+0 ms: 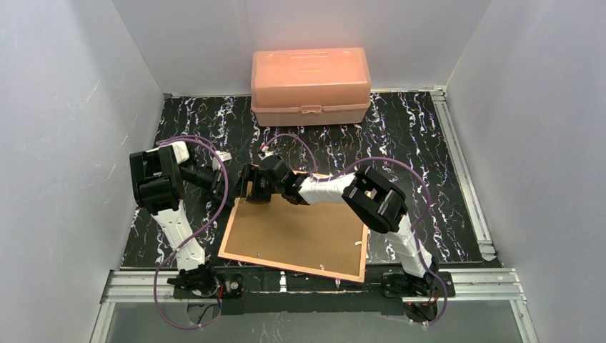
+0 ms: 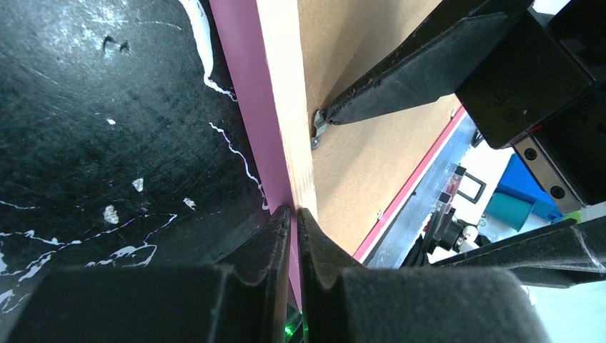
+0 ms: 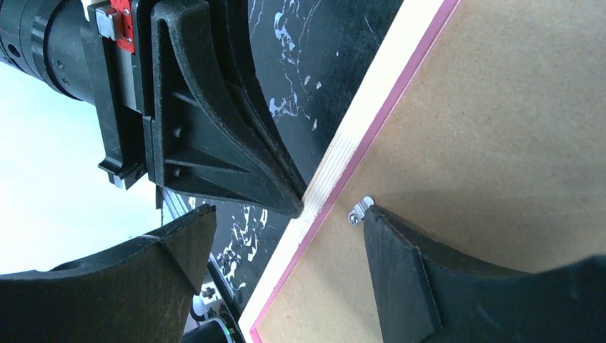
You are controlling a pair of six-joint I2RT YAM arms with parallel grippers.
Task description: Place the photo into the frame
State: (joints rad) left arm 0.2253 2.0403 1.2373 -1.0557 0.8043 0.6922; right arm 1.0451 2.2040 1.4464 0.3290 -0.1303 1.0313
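The frame (image 1: 289,266) lies back up on the table, its pink rim and pale wood edge (image 2: 284,107) showing. A brown backing board (image 1: 293,232) fills it. The photo is hidden. My left gripper (image 2: 294,212) is shut on the frame's edge near the far left corner, reached from the left (image 1: 232,189). My right gripper (image 3: 286,218) is open over that same corner (image 1: 251,187). One of its fingertips (image 3: 373,218) touches a small metal clip (image 3: 360,209) on the board, and the other hangs off the frame's side over the table.
A salmon-pink lidded box (image 1: 311,84) stands at the back of the black marbled table (image 1: 407,136). White walls close in the left, right and back. A metal rail (image 1: 321,280) runs along the near edge by the arm bases.
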